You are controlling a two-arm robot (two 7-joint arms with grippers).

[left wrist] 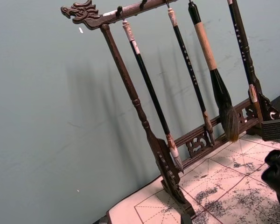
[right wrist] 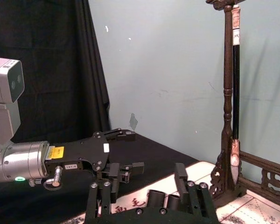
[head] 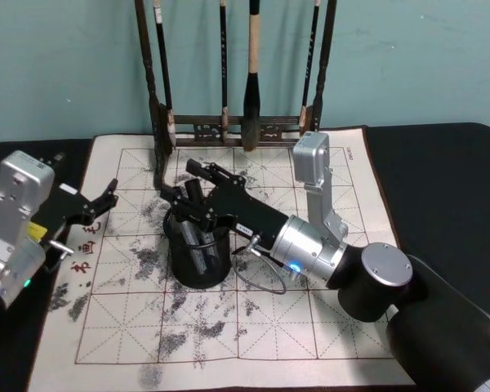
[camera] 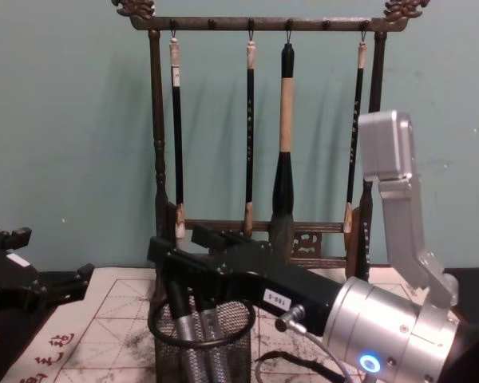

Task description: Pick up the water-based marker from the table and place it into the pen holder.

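Observation:
The pen holder point(head: 198, 268), a black wire-mesh cup point(camera: 166, 357), stands on the ink-stained mat. Two grey-barrelled markers point(camera: 201, 345) stand inside it, dark ends up point(right wrist: 164, 199); I cannot tell which one is the water-based marker. My right gripper point(head: 188, 192) hovers right over the cup's mouth, and the marker tops sit between its fingers point(right wrist: 99, 201). The fingers are spread wider than both markers, so the gripper point(right wrist: 142, 196) is open. My left gripper point(head: 106, 200) rests at the mat's left edge, open and holding nothing point(right wrist: 127, 151).
A tall dark wooden brush rack point(head: 229, 126) with several hanging brushes point(camera: 286, 144) stands at the mat's far edge, just behind the cup. The white gridded mat point(head: 269, 327) lies on a black table, with free room toward the front. A cable loop point(head: 261, 278) hangs from my right arm's wrist beside the cup.

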